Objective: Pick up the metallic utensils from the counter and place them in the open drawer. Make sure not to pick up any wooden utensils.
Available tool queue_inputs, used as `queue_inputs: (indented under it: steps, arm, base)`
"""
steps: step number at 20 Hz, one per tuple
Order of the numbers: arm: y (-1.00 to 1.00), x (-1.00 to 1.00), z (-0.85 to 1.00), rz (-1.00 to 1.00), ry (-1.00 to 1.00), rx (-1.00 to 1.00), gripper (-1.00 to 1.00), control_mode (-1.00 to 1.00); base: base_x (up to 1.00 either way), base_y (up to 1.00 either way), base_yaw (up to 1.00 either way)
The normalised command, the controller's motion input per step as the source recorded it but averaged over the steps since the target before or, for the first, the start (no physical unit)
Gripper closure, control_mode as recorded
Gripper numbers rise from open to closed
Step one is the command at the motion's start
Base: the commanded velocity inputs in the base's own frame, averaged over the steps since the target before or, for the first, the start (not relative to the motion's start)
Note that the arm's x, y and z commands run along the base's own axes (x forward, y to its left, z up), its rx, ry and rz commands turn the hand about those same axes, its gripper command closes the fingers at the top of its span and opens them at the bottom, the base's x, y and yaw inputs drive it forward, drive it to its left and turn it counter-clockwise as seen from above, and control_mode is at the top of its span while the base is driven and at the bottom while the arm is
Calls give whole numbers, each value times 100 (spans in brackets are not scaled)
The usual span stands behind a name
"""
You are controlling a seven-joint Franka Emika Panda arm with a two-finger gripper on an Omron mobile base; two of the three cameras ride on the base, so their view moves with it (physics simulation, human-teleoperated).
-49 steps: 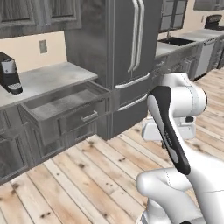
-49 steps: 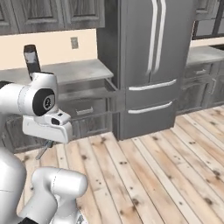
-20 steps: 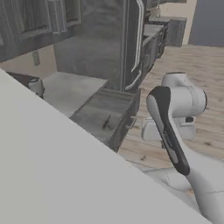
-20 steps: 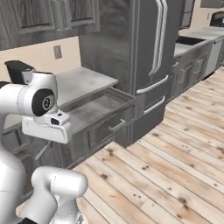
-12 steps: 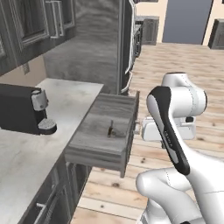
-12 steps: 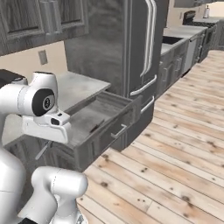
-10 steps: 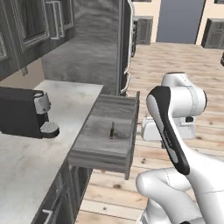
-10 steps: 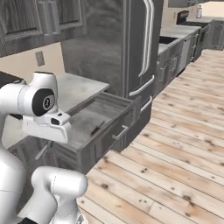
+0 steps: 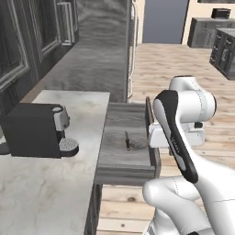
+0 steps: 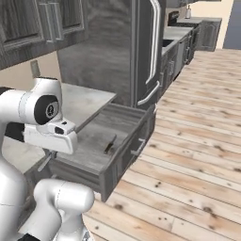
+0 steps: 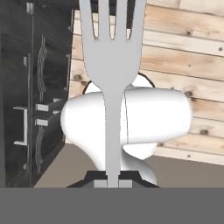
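Note:
My gripper (image 11: 113,183) is shut on the handle of the thin silver-grey fork (image 11: 112,57), whose tines point to the top of the hand view. In the right base view the gripper (image 10: 52,151) hangs at the left, beside the near corner of the open drawer (image 10: 123,155), and the fork (image 10: 45,163) slants down from it. The open drawer (image 9: 152,137) is pulled out in front of the arm. The dark-handled knife (image 9: 127,140) lies on its mottled floor, also seen as the knife (image 10: 110,145). The wooden utensils are out of view.
A black coffee machine (image 9: 36,130) stands on the light marbled worktop (image 9: 41,188) left of the drawer. A tall steel fridge (image 10: 136,52) rises just beyond the drawer. Wooden floor (image 10: 193,155) spreads out to the right.
The whole scene has shifted because the base has turned and driven up to the drawer, which now lies close in front. The fork stays in my shut gripper.

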Motion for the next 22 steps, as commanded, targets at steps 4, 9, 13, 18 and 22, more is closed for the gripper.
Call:
queue_inputs:
  steps: [4,9,13,18,22]
  arm:
    - [0,0,0,0,0,0,100,100]
    - [0,0,0,0,0,0,100,100]
    - [0,38,-6,0,-1,0,100,-100]
    - [-11,33,-12,-1,0,0,100,-100]
    - [-24,49,-19,0,-2,0,100,-100]
  base:
    - [20,55,-22]
    - [33,49,-16]
    - [11,7,-2]
    - [0,0,0]
    - [0,0,0]
